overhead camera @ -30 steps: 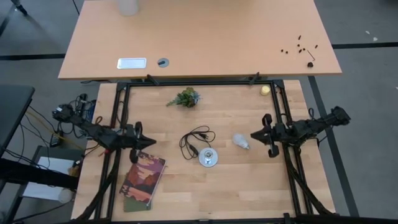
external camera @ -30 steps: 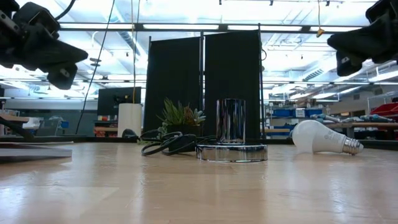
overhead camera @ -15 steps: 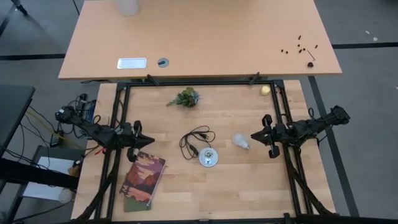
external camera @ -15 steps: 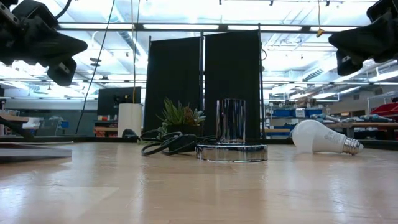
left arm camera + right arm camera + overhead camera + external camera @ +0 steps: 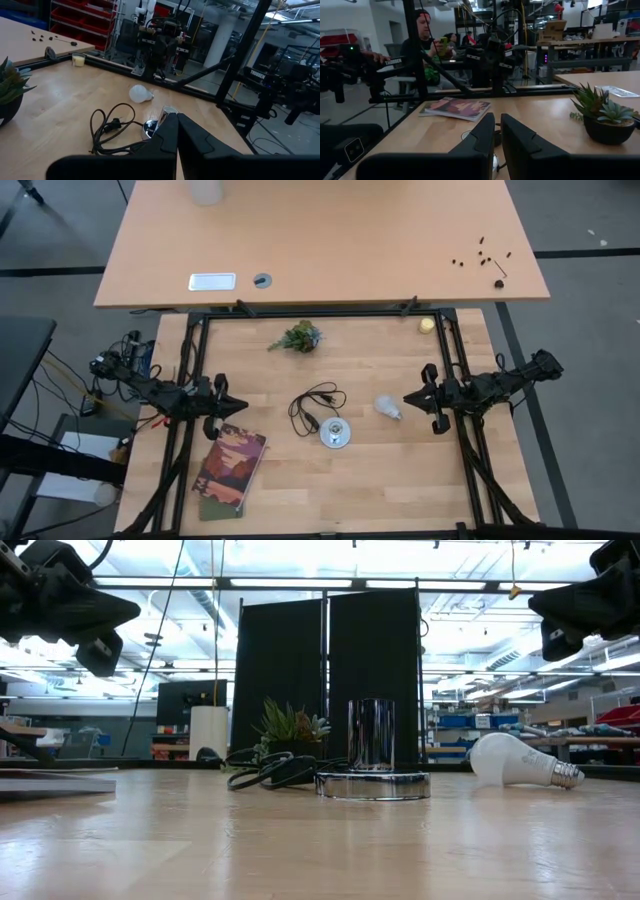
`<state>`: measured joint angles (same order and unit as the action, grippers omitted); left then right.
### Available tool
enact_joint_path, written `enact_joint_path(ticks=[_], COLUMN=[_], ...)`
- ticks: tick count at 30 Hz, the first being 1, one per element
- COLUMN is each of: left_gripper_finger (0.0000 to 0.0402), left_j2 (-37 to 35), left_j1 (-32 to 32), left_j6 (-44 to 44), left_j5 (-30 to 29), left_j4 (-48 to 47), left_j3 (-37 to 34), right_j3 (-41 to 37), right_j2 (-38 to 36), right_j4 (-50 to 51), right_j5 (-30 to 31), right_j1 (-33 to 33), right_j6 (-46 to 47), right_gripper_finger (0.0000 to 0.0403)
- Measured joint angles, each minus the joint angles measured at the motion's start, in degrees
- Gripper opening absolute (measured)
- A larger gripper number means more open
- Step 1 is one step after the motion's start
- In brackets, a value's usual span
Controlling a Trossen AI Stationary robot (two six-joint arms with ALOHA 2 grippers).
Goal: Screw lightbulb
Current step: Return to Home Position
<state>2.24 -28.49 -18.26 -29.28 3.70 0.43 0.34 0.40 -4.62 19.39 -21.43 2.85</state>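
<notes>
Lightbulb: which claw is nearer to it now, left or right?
Right. The right claw hangs close beside the lightbulb, toward the table's right edge; the left claw is far off beyond the lamp socket, near the book.

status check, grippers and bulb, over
Left gripper shut, empty, at left edge. Right gripper shut, empty, right side. Lightbulb on its side, beside socket, unscrewed.

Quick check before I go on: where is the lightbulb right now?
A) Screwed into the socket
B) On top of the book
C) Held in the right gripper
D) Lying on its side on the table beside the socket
D: the lightbulb lies on its side on the table, apart from the socket, while the right gripper hangs near it holding nothing.
</notes>
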Motion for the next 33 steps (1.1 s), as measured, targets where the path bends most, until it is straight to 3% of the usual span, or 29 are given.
enact_joint_path(ticks=[33], left_gripper_finger=[0.0012], left_j2=[0.0], left_j1=[0.0], left_j6=[0.0], left_j5=[0.0], left_j4=[2.7], left_j3=[0.0], right_j3=[0.0], right_j2=[0.0], right_j4=[0.0], right_j5=[0.0], right_j1=[0.0], right_j6=[0.0], right_gripper_finger=[0.0041])
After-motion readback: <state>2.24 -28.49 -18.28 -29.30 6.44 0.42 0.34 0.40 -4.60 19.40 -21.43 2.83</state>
